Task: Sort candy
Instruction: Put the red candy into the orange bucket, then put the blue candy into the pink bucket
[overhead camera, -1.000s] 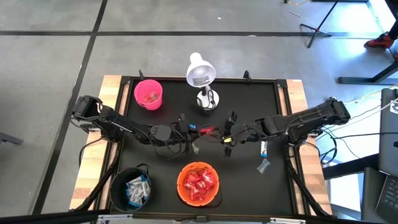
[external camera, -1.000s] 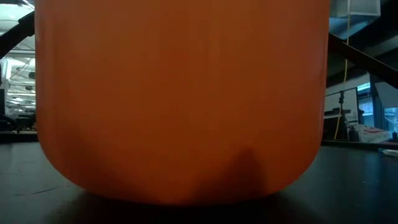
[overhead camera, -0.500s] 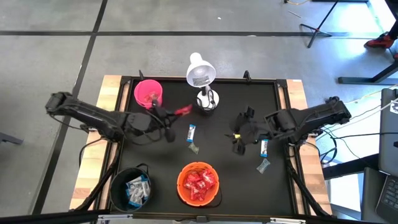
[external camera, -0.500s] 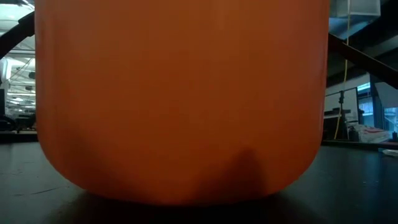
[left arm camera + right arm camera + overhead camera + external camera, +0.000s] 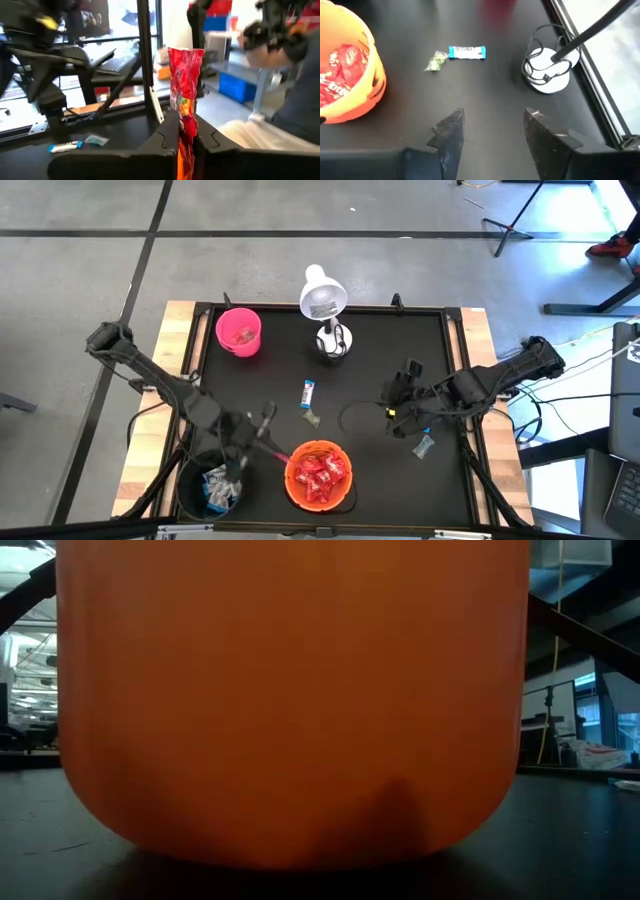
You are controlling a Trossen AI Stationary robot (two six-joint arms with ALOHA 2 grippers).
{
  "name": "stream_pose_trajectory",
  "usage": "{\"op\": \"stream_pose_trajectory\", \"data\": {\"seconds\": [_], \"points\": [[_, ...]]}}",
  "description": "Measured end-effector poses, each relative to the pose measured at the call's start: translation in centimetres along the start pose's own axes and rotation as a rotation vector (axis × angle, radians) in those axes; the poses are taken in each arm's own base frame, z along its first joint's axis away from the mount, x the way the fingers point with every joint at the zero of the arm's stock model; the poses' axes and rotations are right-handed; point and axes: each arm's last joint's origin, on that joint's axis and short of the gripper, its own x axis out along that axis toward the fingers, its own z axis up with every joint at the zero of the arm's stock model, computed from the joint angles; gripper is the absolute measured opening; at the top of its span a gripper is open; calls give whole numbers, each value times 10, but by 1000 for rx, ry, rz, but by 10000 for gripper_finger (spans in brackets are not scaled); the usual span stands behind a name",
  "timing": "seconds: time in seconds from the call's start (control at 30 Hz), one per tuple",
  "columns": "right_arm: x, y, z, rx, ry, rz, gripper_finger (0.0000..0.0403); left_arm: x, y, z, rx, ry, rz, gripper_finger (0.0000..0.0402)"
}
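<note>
A: Now, where is the red candy [image 5: 186, 85] held, and how does it lie against the orange bowl [image 5: 319, 474]?

B: It is pinched between the pressed-together fingers of the left gripper [image 5: 262, 426], in the lower left of the high view. The bowl lies just to the right of that gripper and slightly lower in the frame. In the left wrist view the wrapper is seen standing up lengthwise out of the fingers, so its long axis runs along the gripper's own line.

A: Which arm is nearer the bowl?

B: The left one, clearly. Only a short carry toward lower right is judged to be needed before the candy can be let go over the red pile. The black bowl [image 5: 211, 480] with the blue-and-white pieces sits just below the left gripper, so a drift downward in the frame would risk the wrong bowl.

A: And the right gripper [image 5: 404, 398]?

B: It is seen at centre right of the high view, with its fingers spread and nothing between them. In the right wrist view a blue-and-white candy [image 5: 467, 52] and a small greenish one [image 5: 437, 61] lie ahead on the surface [image 5: 380, 470], with the blue one's long axis set across the gripper's line of sight. Two more pieces [image 5: 424, 445] lie just below and to the right of it in the high view, and those are nearer.
</note>
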Motion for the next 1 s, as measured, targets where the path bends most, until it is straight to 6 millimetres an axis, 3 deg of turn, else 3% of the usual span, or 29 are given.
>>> {"op": "stream_pose_trajectory", "data": {"seconds": [0.23,0.5,0.77,1.0], "points": [[-2,-4,-5,-5,63,21,193,50,-20,-12,113,134,-21,14],[-3,-3,-11,50,156,101,193,80,0,-24,77,362,45,70],[-3,-2,-21,85,266,103,193,81,13,-26,56,401,83,111],[10,19,-63,26,471,118,193,60,11,-3,72,373,127,117]]}}
